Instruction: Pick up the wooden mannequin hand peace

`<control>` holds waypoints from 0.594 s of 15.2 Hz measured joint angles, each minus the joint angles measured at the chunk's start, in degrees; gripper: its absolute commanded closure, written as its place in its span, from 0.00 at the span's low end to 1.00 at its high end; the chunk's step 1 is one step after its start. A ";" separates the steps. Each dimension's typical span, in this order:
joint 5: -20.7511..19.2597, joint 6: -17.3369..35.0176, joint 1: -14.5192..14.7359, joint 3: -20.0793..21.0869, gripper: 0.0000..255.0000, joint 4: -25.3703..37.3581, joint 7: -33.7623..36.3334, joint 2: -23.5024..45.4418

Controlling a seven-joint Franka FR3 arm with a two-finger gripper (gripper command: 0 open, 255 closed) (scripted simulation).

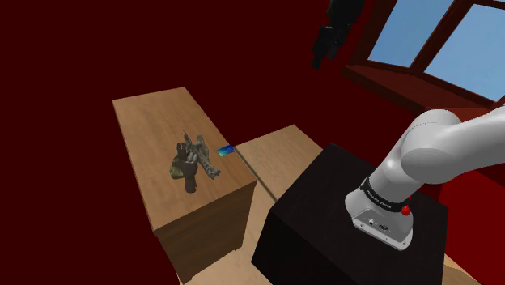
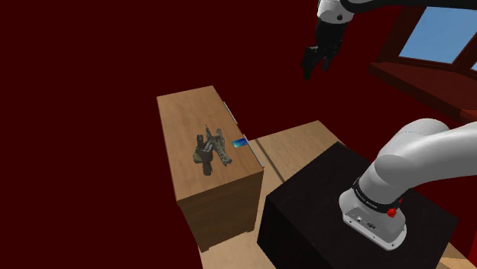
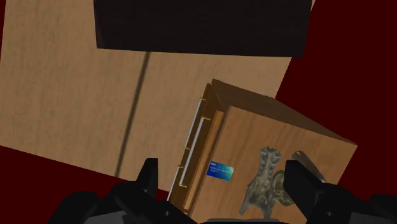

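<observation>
The approach is only starting: the gripper (image 2: pixel 313 64) hangs high, jaws spread and empty, well apart from the mannequin hand (image 1: pixel 190 162) standing on the cabinet (image 1: pixel 150 121) top, just left of a blue card (image 1: pixel 226 151) in the shoulder view, so the next move calls for descending and centring over it.

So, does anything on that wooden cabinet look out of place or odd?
Two things. The mannequin hand stands upright on the cabinet top, but it looks mottled grey-green rather than wooden. A small blue card sits at the very edge of the top and seems to poke out over it.
</observation>
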 measured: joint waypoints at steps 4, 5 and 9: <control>0.34 4.08 0.82 1.06 0.00 -1.39 0.10 2.25; 0.52 5.86 1.21 1.63 0.00 -1.95 0.24 3.22; 0.92 13.72 2.65 3.90 0.00 -3.42 0.71 8.64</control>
